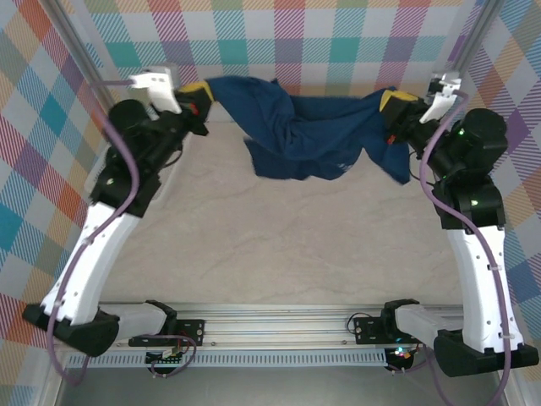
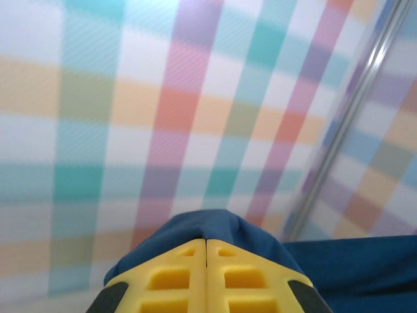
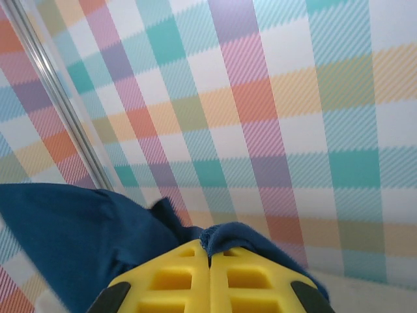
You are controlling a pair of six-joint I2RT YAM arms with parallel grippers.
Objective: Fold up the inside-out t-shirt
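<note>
L tool & R tool are both pressed together, each pinching one end of the navy t-shirt. Shirt hangs btwn them over far side of desk, middle sagging, by checked wall.

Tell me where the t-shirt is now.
Top view: the t-shirt spans the far side of the table by the checked wall, one end pinched in the left fingers, the other in the right fingers.

Bare table lies open beneath the hanging t-shirt; checkered wall close behind.
</note>
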